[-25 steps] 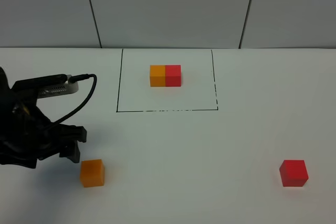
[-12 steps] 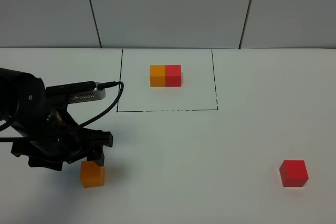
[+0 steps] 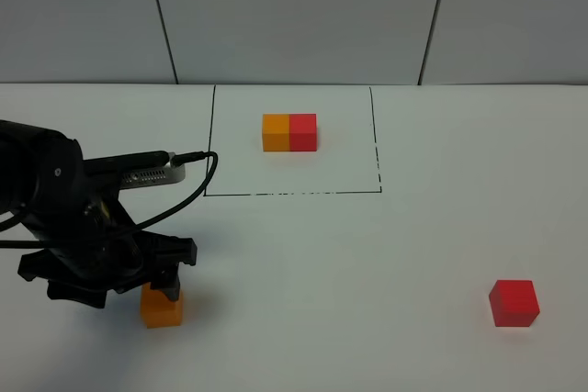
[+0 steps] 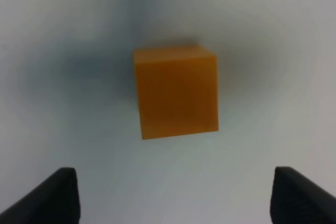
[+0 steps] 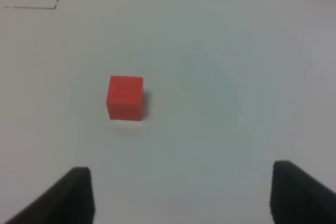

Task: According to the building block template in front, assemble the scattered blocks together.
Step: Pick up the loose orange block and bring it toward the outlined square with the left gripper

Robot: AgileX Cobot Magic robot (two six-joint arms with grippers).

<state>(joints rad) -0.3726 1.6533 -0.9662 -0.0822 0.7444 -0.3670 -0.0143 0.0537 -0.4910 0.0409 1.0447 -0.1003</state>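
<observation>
- Orange cube (image 3: 162,307) sat near-left on the bench (image 3: 367,254) and the red cube (image 3: 514,303) near-right, well apart, so nothing was joined yet.
- Far middle had the building block template (image 3: 289,132): orange left, red right, inside its black-lined rectangle.
- Left claw (image 4: 178,198) hung right over the orange cube, jaws spread wide, not gripping it. Looked like the pickup step, barely started.
- Right claw (image 5: 189,195) was open too, holding nothing, with the red cube lying ahead of it.
- Surface was plain matte white, with pale wall panels (image 3: 294,16) and dark seams behind.
</observation>
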